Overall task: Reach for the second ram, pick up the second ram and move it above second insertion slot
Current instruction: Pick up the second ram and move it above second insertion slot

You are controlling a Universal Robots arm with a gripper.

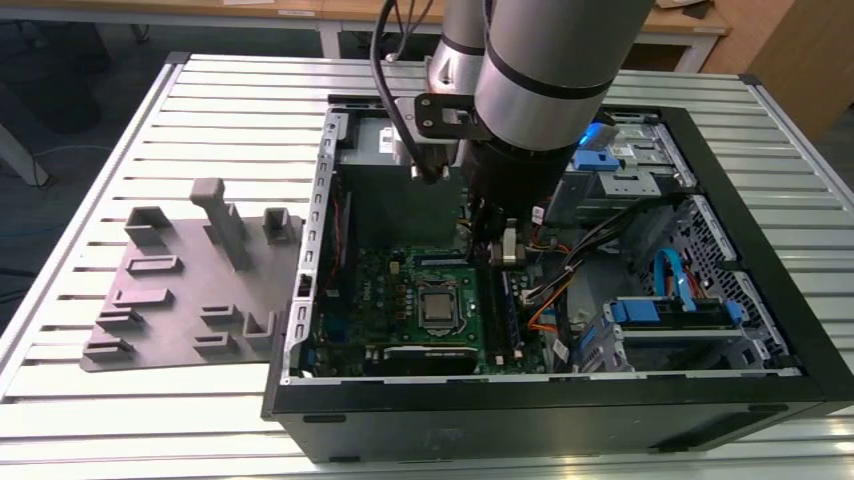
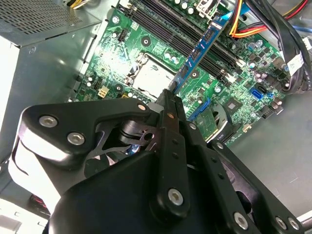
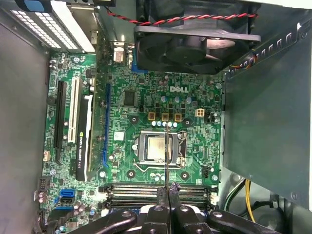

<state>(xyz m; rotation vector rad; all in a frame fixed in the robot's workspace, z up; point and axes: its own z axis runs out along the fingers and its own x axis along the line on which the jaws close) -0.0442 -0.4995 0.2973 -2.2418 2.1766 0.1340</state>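
Pinching the second ram (image 2: 200, 48): the fingers (image 3: 160, 194) are narrow, closed on the stick, and it shows in both wrist views. The gripper (image 3: 166, 196) has the board edge-on in the first wrist view, where it reads as a thin line (image 3: 166, 156) running out past the fingertips. In the second wrist view it shows as a blue-green strip.

The stick is off the motherboard (image 3: 122, 97) and hangs inside the case. In the first wrist view the fingertips sit over the memory slots (image 3: 136, 187), beside the CPU socket (image 3: 156, 147). Can't tell which slot it lines up with or how much clearance is left.

Further across the board, past the socket, is a dark expansion card (image 3: 83, 131) standing in its slot. The black case fan (image 3: 195, 39) sits at the board's far edge, with red and black leads across its frame.

In the exterior view the arm (image 1: 547, 70) reaches down into the open tower case (image 1: 534, 410), and the gripper is near the socket. Blue drive caddies (image 1: 667, 310) sit on the exterior view's right. Outside the case, on the exterior view's left, a grey part fixture (image 1: 174, 300) lies flat on the slatted metal surface (image 1: 227, 100), just beside the case wall.
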